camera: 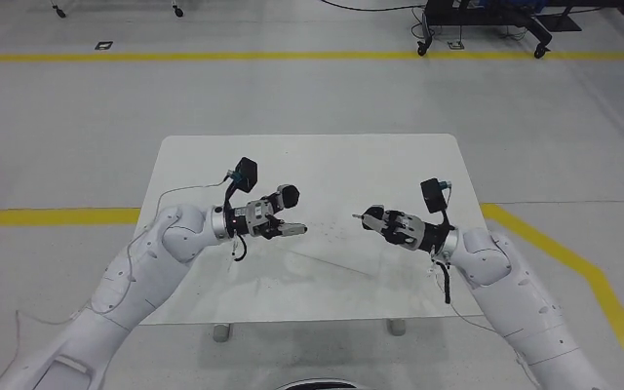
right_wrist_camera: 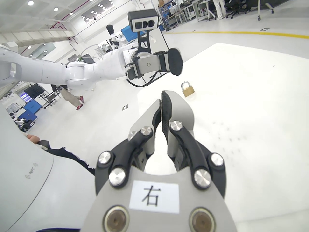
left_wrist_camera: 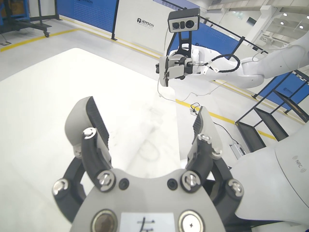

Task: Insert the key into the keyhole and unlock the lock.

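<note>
A brass padlock (right_wrist_camera: 187, 90) with a silver shackle stands upright on the white table (camera: 322, 161), just below and a little in front of my left gripper as the right wrist view shows it. My left gripper (camera: 292, 214) (left_wrist_camera: 144, 112) hovers over the table's left middle, open, with nothing between its ribbed pads (left_wrist_camera: 96, 119). Facing it from the right, my right gripper (camera: 368, 216) (right_wrist_camera: 161, 98) is shut. A thin metal sliver, the key (camera: 356, 215), pokes out of its tips toward the left gripper. A gap of table separates the two grippers.
The table's surface carries faint scuff marks (right_wrist_camera: 227, 131) near the right gripper. Its edges (left_wrist_camera: 177, 112) drop to a grey floor with yellow lines (camera: 292, 55). Black frames (left_wrist_camera: 265, 121) stand on the floor beyond the right side.
</note>
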Robot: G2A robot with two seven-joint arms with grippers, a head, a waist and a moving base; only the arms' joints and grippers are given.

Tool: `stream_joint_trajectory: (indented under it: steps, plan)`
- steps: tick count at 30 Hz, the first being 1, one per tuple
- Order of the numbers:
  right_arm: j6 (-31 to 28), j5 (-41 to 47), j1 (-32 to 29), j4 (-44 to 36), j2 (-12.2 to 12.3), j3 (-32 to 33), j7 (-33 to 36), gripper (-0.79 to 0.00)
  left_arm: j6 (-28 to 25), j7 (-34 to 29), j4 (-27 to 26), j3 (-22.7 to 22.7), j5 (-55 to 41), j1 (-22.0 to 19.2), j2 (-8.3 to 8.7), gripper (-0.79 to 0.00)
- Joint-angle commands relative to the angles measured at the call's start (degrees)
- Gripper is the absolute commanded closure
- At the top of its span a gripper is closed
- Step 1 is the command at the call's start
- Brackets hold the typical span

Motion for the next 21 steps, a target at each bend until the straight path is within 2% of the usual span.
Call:
stream_joint_trajectory:
  steps: [1, 10, 13, 16, 19, 21]
  plan:
    - [-0.02, 0.1, -0.02, 0.0, 0.0, 0.13, -0.09, 0.0, 0.0, 0.17, 0.02, -0.16, -0.13, 0.09, 0.03, -0.785]
    - [-0.02, 0.1, -0.02, 0.0, 0.0, 0.13, -0.09, 0.0, 0.4, 0.12, -0.11, -0.26, 0.19, 0.11, 0.04, -0.785]
    - [-0.02, 0.1, -0.02, 0.0, 0.0, 0.13, -0.09, 0.0, 7.65, -0.36, -4.86, -3.36, 10.34, 1.02, 0.76, -0.785]
    - [-0.02, 0.1, -0.02, 0.0, 0.0, 0.13, -0.09, 0.0, 20.79, -1.71, -12.87, -8.47, 24.51, 5.44, 2.38, -0.785]
    - [-0.02, 0.1, -0.02, 0.0, 0.0, 0.13, -0.09, 0.0, 30.86, -8.86, -23.26, -13.18, 33.05, 12.07, 4.13, -0.785]
    - [-0.02, 0.1, -0.02, 0.0, 0.0, 0.13, -0.09, 0.0, 35.45, -15.98, -29.39, -16.09, 35.48, 16.32, 5.11, -0.785]
